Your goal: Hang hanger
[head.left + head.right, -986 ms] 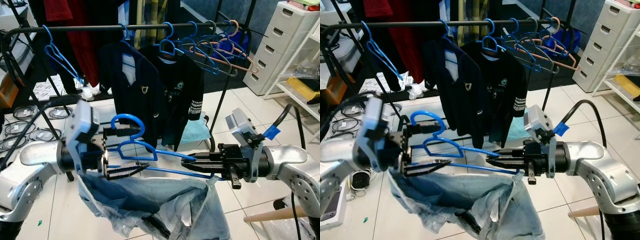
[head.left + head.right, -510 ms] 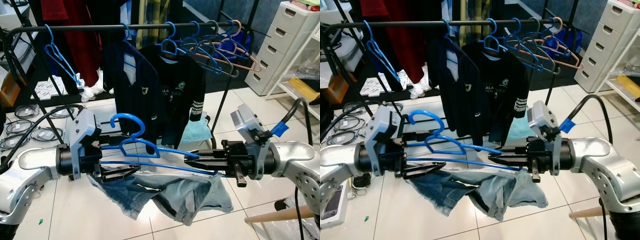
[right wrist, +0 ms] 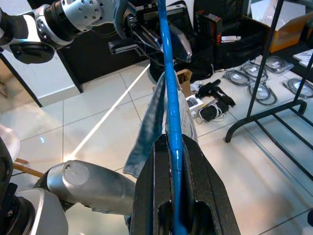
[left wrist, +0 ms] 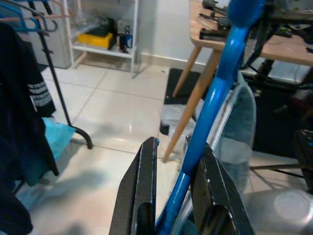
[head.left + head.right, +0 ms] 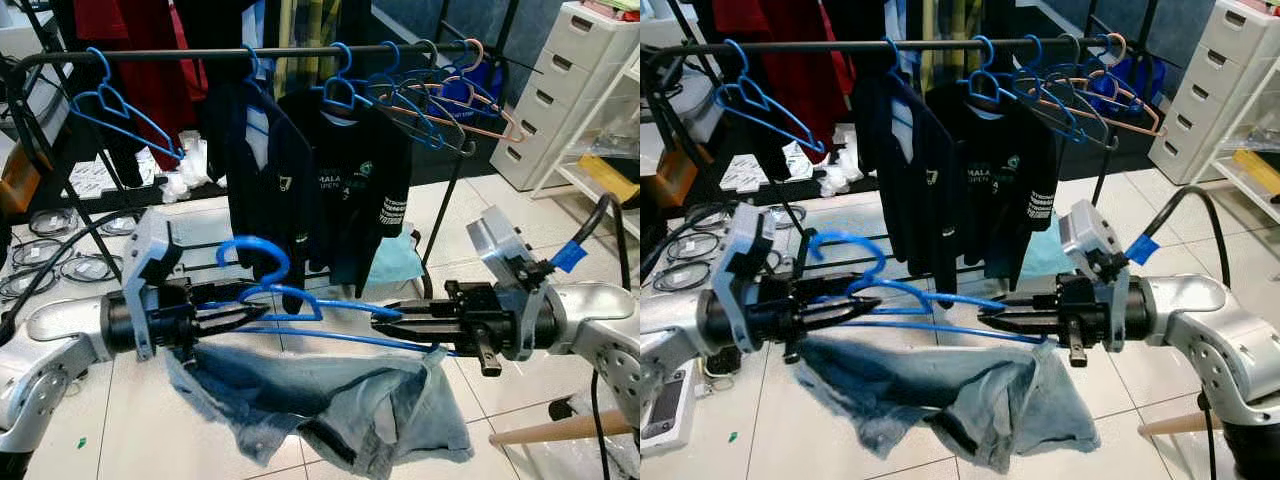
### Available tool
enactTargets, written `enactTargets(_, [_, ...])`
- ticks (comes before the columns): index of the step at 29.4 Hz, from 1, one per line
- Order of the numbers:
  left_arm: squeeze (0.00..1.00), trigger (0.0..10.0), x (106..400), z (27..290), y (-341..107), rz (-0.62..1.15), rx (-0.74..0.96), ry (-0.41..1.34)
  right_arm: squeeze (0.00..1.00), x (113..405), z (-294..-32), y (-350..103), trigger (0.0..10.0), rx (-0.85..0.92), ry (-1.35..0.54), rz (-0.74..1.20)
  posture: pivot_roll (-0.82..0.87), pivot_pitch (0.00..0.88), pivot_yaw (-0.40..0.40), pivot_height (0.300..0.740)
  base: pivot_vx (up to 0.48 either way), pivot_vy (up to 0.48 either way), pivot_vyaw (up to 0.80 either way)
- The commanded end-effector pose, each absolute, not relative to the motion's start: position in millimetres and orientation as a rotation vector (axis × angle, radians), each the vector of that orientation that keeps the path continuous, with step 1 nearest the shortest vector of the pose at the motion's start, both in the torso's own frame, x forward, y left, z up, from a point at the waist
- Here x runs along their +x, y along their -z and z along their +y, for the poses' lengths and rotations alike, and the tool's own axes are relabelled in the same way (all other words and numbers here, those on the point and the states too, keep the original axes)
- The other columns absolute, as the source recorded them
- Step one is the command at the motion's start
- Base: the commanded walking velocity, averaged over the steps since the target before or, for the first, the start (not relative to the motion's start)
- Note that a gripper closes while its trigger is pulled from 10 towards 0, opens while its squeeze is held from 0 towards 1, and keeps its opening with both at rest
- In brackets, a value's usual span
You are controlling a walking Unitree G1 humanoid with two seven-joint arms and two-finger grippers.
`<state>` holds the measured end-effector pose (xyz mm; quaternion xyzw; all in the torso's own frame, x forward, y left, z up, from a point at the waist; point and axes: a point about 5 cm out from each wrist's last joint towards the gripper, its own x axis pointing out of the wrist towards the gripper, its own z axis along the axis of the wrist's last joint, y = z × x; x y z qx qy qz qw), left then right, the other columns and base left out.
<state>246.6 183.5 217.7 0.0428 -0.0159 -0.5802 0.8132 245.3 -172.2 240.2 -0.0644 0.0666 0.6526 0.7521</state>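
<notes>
1. A blue hanger point(image 5: 290, 300) is held level between the two hands, in front of a black clothes rail point(image 5: 250, 52).
2. The left hand point(image 5: 240, 318) is partly open around the hanger's left end, just below the hook; in the left wrist view the blue bar runs between its black fingers point(image 4: 142, 186).
3. The right hand point(image 5: 385, 322) is clamped on the hanger's right end, fingers tight against the blue bar.
4. A pair of faded jeans point(image 5: 330, 400) is draped over the hanger's lower bar and hangs above the tiled floor point(image 5: 100, 440).
5. On the rail, farther away, hang dark shirts point(image 5: 340, 180) and several empty hangers point(image 5: 440, 95).
6. A white drawer unit point(image 5: 570, 80) stands far right.
</notes>
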Motion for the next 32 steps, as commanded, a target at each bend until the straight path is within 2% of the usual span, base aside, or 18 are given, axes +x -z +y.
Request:
enactTargets(1, [0.0, 0.0, 242.4, 178.8, -215.5, -0.033, 0.055, 1.284, 0.0, 242.3, -166.1, -248.7, 0.0, -0.161, -1.463, 0.089, -0.07, 0.101, 0.018, 0.74, 0.0, 0.0, 0.0])
enactTargets(9, [0.0, 0.0, 236.6, 180.7, -219.0, -0.035, 0.031, 1.322, 0.0, 244.5, -164.8, -246.7, 0.0, -0.175, -1.441, 0.084, -0.08, 0.109, 0.02, 0.74, 0.0, 0.0, 0.0])
enactTargets(10, [0.0, 0.0, 236.0, 180.1, -220.3, -0.039, 0.033, 1.328, 0.0, 248.5, -164.1, -246.6, 10.0, -0.157, -1.421, 0.082, -0.08, 0.109, 0.02, 0.74, 0.0, 0.0, 0.0])
enactTargets(12, [0.0, 0.0, 235.5, 179.5, -221.8, -0.044, 0.037, 1.333, 0.0, 253.3, -163.3, -246.5, 10.0, -0.135, -1.396, 0.081, -0.08, 0.109, 0.02, 0.74, 0.0, 0.0, 0.0])
enactTargets(13, [0.0, 0.0, 235.4, 177.4, -224.4, -0.049, 0.054, 1.342, 1.0, 256.8, -162.4, -248.4, 10.0, -0.139, -1.384, 0.06, -0.07, 0.108, 0.017, 0.74, 0.0, 0.0, 0.0])
enactTargets(19, [0.0, 0.0, 236.2, 166.7, -237.3, -0.083, 0.125, 1.375, 1.0, 269.0, -161.4, -250.6, 10.0, -0.172, -1.348, 0.027, -0.07, 0.106, 0.016, 0.74, 0.0, 0.0, 0.0])
enactTargets(25, [0.0, 0.0, 240.5, 148.9, -235.2, -0.062, 0.189, 1.412, 1.0, 268.7, -151.0, -257.7, 10.0, -0.185, -1.481, 0.026, -0.07, 0.102, 0.012, 0.74, 0.0, 0.0, 0.0])
enactTargets(28, [0.0, 0.0, 244.6, 136.6, -230.0, -0.043, 0.243, 1.441, 1.0, 269.8, -146.3, -259.1, 10.0, -0.246, -1.563, 0.069, -0.07, 0.101, 0.01, 0.74, 0.0, 0.0, 0.0])
enactTargets(32, [0.0, 0.0, 246.3, 133.0, -228.2, -0.035, 0.258, 1.445, 1.0, 269.6, -146.4, -259.8, 10.0, -0.259, -1.589, 0.081, -0.07, 0.1, 0.008, 0.74, 0.0, 0.0, 0.0])
